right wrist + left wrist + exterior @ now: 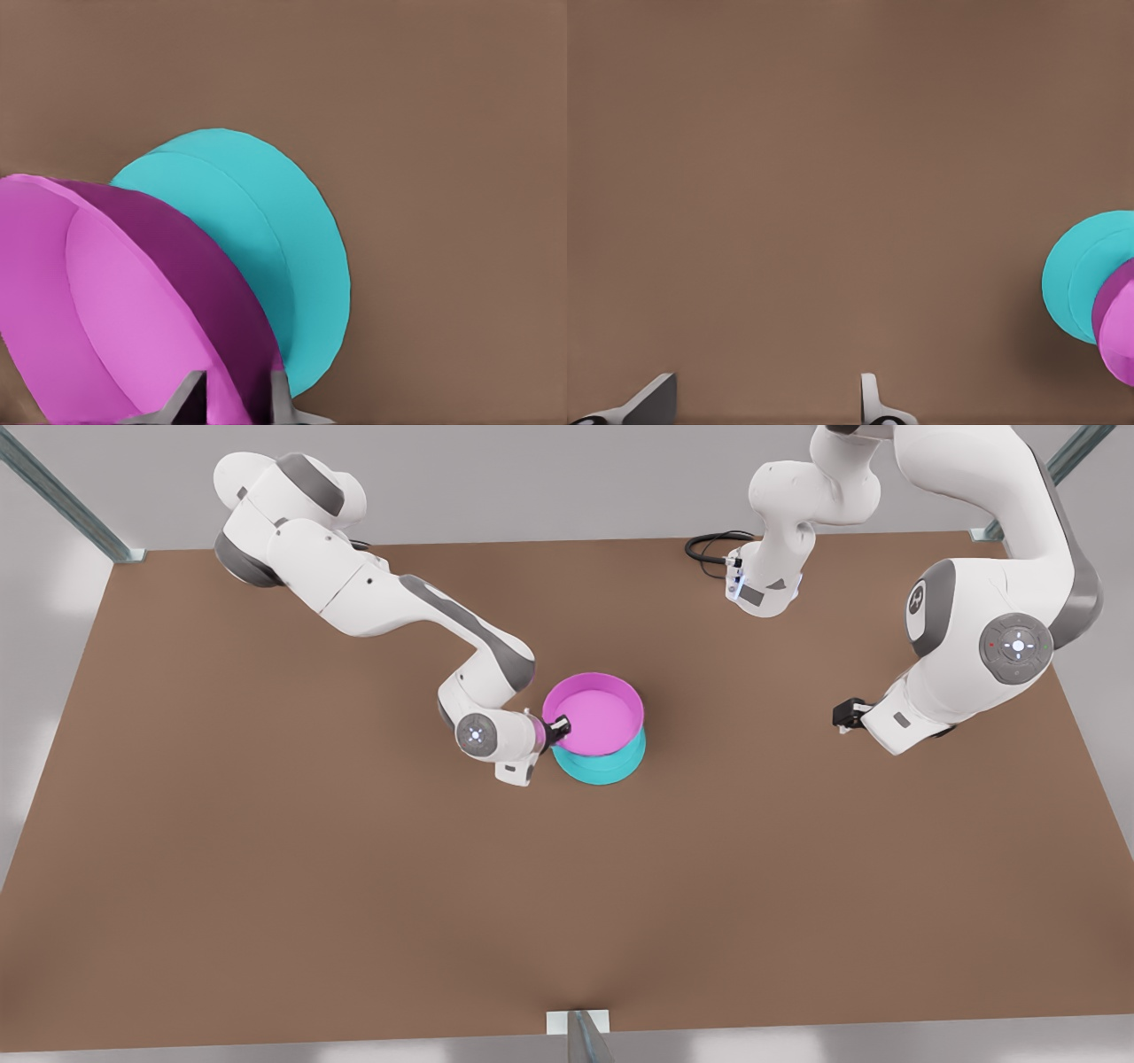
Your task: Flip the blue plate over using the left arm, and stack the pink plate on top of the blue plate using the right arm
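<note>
2 plates sit near the middle of the brown table (266, 868) – the pink plate (595, 713) rim-up on top of the blue plate (602, 766), which lies base-up beneath it and peeks out toward the camera. On the front view's left, the right claw (556, 729) pinches the pink plate's rim, 1 finger inside the wall and 1 outside, as the right wrist view shows. On the front view's right, the left claw (846, 716) hangs well apart from the stack over bare table – its fingers (873, 400) spread, holding nothing
</note>
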`<state>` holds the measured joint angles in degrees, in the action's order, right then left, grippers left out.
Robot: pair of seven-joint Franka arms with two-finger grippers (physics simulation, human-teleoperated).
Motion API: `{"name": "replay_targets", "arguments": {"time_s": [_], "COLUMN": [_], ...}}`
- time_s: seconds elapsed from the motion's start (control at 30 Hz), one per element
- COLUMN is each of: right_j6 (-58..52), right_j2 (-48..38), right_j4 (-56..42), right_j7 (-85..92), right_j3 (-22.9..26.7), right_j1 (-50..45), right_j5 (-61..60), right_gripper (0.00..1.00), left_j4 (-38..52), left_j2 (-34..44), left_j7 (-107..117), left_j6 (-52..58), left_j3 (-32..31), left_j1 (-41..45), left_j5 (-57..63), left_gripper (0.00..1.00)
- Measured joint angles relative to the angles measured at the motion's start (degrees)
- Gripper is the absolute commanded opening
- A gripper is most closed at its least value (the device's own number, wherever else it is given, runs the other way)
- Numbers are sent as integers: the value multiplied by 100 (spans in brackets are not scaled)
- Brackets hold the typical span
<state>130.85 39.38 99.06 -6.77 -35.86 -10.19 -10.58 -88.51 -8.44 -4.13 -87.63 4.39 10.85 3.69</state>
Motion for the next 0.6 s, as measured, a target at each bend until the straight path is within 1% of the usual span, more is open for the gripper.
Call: {"name": "replay_targets", "arguments": {"time_s": [0.17, 0.2, 0.23, 0.27, 0.3, 0.33, 0.37, 0.4, 0.43, 0.47, 0.5, 0.6], "right_j6": [81, -260, -1403, -2117, -2484, -2910, -3411, -3685, -3693, -3702, -3718, -3933], "right_j2": [0, -37, -77, -116, -119, -132, -132, -448, -1097, -1695, -2098, -2135], "right_j4": [-34, -423, -1505, -2247, -2615, -2844, -3159, -3431, -2987, -2452, -1980, -1918], "right_j7": [34, 67, 81, 79, 101, 116, 103, 358, 1049, 1118, 661, 404], "right_j3": [-1, -10, 16, 77, 45, 50, 110, 1005, 2153, 2783, 2828, 2830], "right_j1": [-9, 72, 384, 803, 1128, 1462, 1694, 1669, 1397, 1269, 1351, 1475], "right_j5": [-40, -41, -12, 869, 1930, 2561, 2692, 2414, 1739, 1352, 1300, 1155], "right_gripper": [100, 100, 100, 100, 100, 100, 100, 100, 100, 100, 100, 100], "left_j4": [0, 0, 7, 0, 8, 4, 8, 8, 3, 6, 8, 9], "left_j2": [0, 0, 0, 0, 0, 0, 0, 0, 0, 0, 0, 0], "left_j7": [0, 0, 0, 0, 0, 0, 0, 0, 0, 0, 0, 0], "left_j6": [9, 9, 9, 9, 9, 4, 8, 8, 9, 8, 0, 7], "left_j3": [0, -1, -7, -8, -1, -3, -5, -3, -6, -6, -8, -8], "left_j1": [-2, -4, -8, -5, 3, -4, -10, -2, -3, -4, -7, -9], "left_j5": [0, 0, 0, 0, 1, 1, 1, 1, 2, 4, 5, 7], "left_gripper": [100, 100, 100, 100, 100, 100, 100, 100, 100, 100, 100, 100]}}
